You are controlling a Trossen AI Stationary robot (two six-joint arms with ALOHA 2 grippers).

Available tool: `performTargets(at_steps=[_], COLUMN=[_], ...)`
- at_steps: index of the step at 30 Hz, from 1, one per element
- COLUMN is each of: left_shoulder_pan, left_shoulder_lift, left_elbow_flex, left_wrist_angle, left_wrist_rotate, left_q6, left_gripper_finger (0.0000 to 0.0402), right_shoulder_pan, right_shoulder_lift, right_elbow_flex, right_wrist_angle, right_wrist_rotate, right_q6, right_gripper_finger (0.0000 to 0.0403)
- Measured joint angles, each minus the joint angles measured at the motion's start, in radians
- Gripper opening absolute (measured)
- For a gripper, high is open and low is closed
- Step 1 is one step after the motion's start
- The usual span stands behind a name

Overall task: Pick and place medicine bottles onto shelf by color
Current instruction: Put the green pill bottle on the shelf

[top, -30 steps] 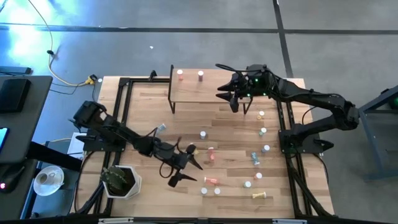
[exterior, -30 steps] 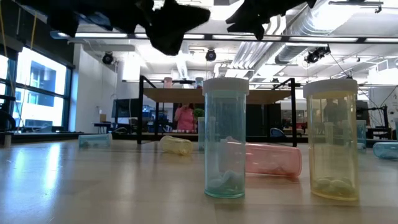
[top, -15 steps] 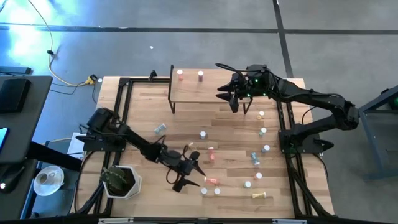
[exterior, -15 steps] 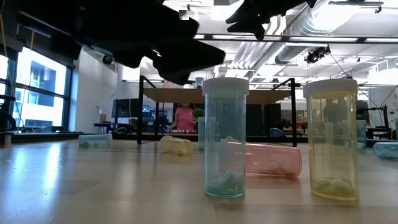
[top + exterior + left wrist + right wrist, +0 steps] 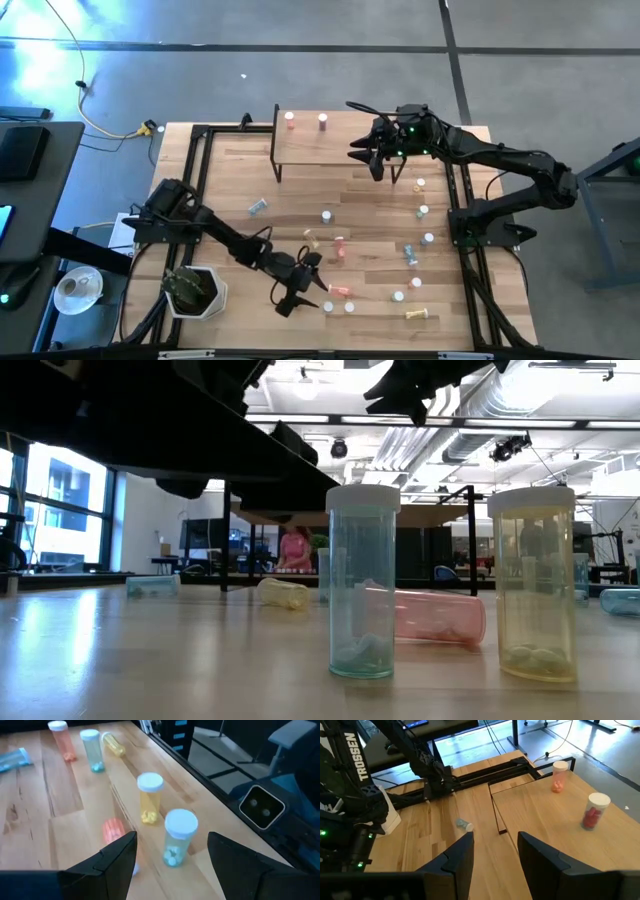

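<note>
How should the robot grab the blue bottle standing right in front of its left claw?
Around the body just under the white cap, coming level from the side. The blue bottle stands upright, and the open left gripper is lined up just short of it.

Translucent glossy plastic medicine bottles [image 5: 362,585], light matt wood shelf [image 5: 322,143], grained wooden tabletop [image 5: 290,200]

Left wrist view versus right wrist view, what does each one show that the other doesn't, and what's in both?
Only the left wrist view shows the open left gripper over an upright blue bottle, an upright yellow bottle and a pink bottle lying on its side. Only the right wrist view shows the shelf with two upright red bottles on it, the empty right gripper hanging near its edge, and a blue bottle lying on the table. Both show the wooden tabletop.
</note>
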Motion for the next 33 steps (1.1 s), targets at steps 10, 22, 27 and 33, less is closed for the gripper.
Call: performTargets(at_steps=[10,22,27,33], left_shoulder_pan=[0.0,-0.007,-0.007,-0.01], left_shoulder_lift=[0.069,0.202,0.214,0.214], left_elbow_flex=[0.006,0.112,0.119,0.119], left_wrist_angle=[0.025,0.027,0.034,0.048], left_wrist_rotate=[-0.004,0.033,0.043,0.043], left_q6=[-0.031,-0.064,-0.088,-0.09], left_gripper_finger=[0.0234,0.0234,0.0234,0.0234], right_shoulder_pan=[0.0,0.0,0.0,0.0], right_shoulder_lift=[0.0,0.0,0.0,0.0], right_elbow_flex=[0.0,0.0,0.0,0.0], right_wrist_angle=[0.0,-0.011,-0.018,-0.018], right_wrist_rotate=[0.0,0.0,0.0,0.0], right_q6=[0.006,0.007,0.007,0.007], right_gripper_finger=[0.0142,0.0142,0.0142,0.0142])
